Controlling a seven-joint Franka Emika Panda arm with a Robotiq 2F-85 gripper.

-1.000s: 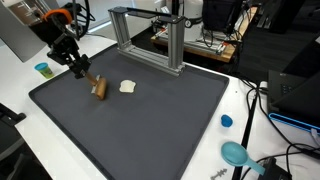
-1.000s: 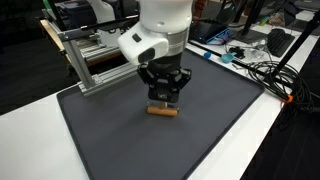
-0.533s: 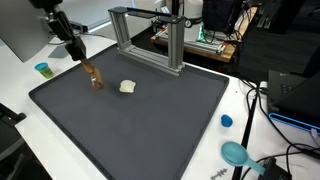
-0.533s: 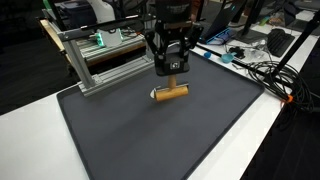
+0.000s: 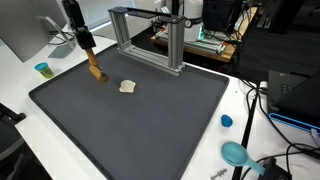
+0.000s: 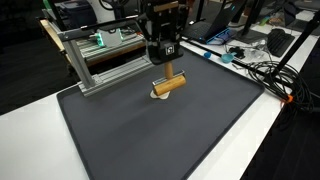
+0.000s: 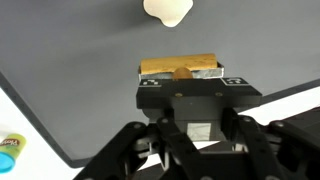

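Note:
My gripper (image 5: 87,45) (image 6: 165,58) hangs above the dark mat (image 5: 140,130) (image 6: 150,140), shut on the handle of a small brown wooden roller (image 5: 96,71) (image 6: 168,85). The roller dangles tilted below the fingers, off the mat. In the wrist view the roller (image 7: 180,66) lies crosswise just beyond the jaws of the gripper (image 7: 180,76). A small cream-coloured lump (image 5: 127,87) (image 7: 166,10) rests on the mat a short way from the roller. In an exterior view the lump (image 6: 156,95) is mostly hidden behind the roller.
An aluminium frame (image 5: 150,40) (image 6: 100,55) stands along the mat's far edge. A yellow-green tub with a blue top (image 5: 43,69) sits on the white table beside the mat. A blue cap (image 5: 226,121), a teal scoop (image 5: 236,153) and cables lie past the opposite edge.
The gripper has risen from the mat with the wooden roller in it, lifting it off the surface and toward the frame side. The cream lump has not moved.

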